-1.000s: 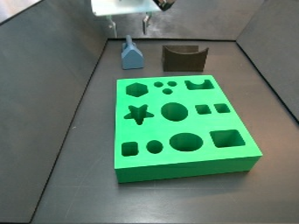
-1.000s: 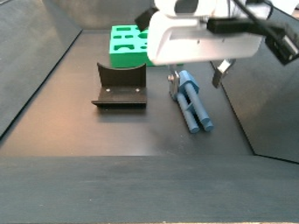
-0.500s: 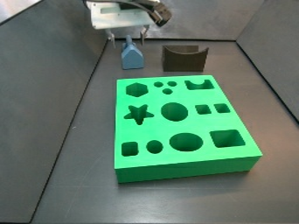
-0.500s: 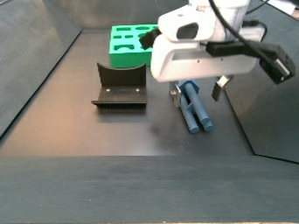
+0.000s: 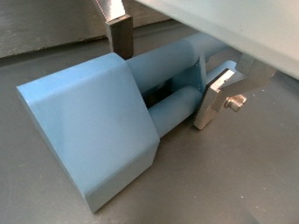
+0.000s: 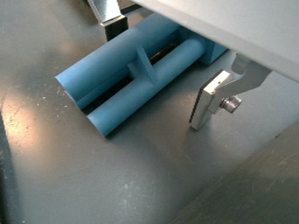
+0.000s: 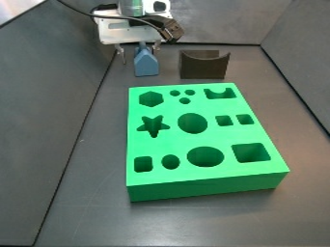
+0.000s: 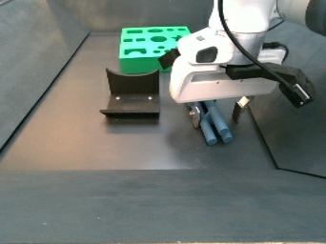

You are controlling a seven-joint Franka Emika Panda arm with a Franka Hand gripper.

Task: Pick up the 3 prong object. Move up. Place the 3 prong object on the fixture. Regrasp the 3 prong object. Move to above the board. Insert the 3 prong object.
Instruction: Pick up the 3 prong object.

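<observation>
The 3 prong object (image 7: 145, 63) is a light steel-blue piece lying on the dark floor behind the green board (image 7: 245, 177). In one wrist view its prongs (image 6: 135, 79) and flat pointed end (image 5: 87, 122) show, in the second mostly its prongs. My gripper (image 7: 141, 47) is low over it and open, one silver finger (image 5: 216, 94) close beside a prong and the opposite finger (image 5: 117, 35) on the far side, a little apart from the piece. In a side view the gripper (image 8: 219, 111) straddles the object (image 8: 215, 127). The fixture (image 7: 203, 64) stands beside it, apart.
Grey walls close in the floor on the sides and back. The fixture (image 8: 130, 93) sits between the board (image 8: 147, 46) and the near floor in a side view. A dark cable (image 8: 291, 86) hangs from the wrist.
The gripper has come down from above until its fingers flank the 3 prong object. The object, fixture and board have not moved.
</observation>
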